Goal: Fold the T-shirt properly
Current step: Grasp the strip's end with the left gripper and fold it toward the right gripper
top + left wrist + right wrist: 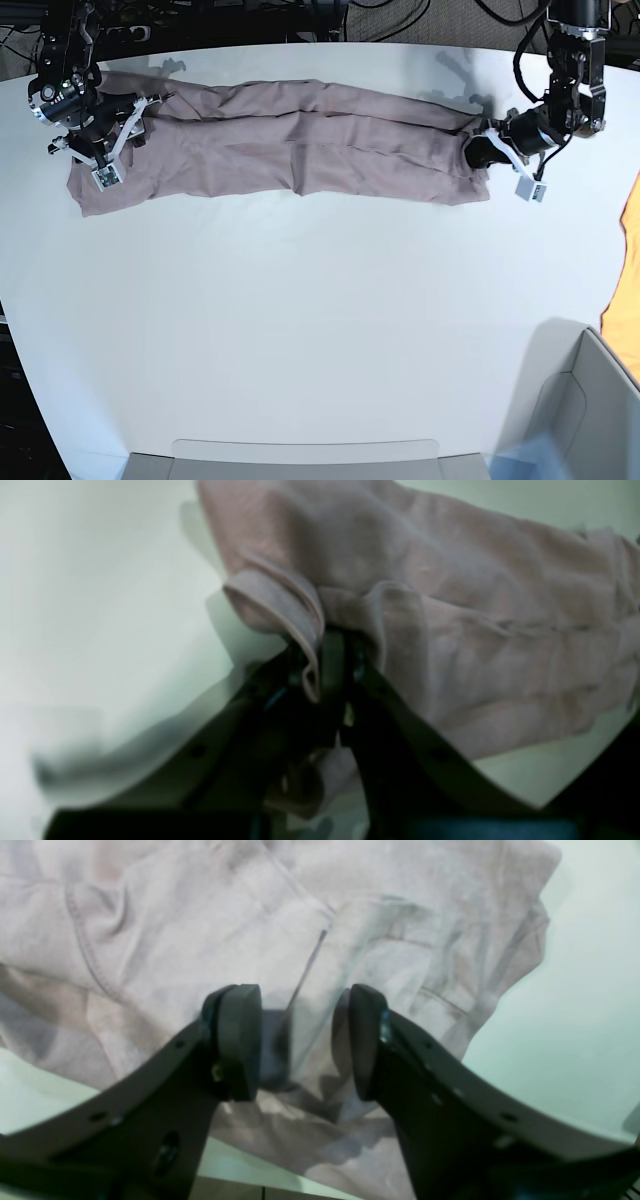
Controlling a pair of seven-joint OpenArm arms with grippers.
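- Shirt position: T-shirt [290,145] lies as a long narrow band along the far edge of the white surface [320,330], already doubled lengthwise; long axis runs left–right across the base view, one end at each arm.
- Left tool [332,640]: at the band's end on the base view's right; jaws drawn together, a hem corner bunched between them in the wrist view. Reads as clenched on the T-shirt.
- Right tool [305,1040]: at the opposite end, base view's left; pads stand apart, cloth lies beneath and between them, nothing pinched. Released.
- Key relation: each arm sits at its own end of the long axis, so the band spans from one tool to the other. Neither arm is nearer the middle.
- Judgement: next fold likely goes across the long axis, one end carried toward the other; right tool would need a hold on its end first.
- Risk: one-sided grip may drag or skew the band.
- Orange cloth [625,280] at the surface's edge, well apart.
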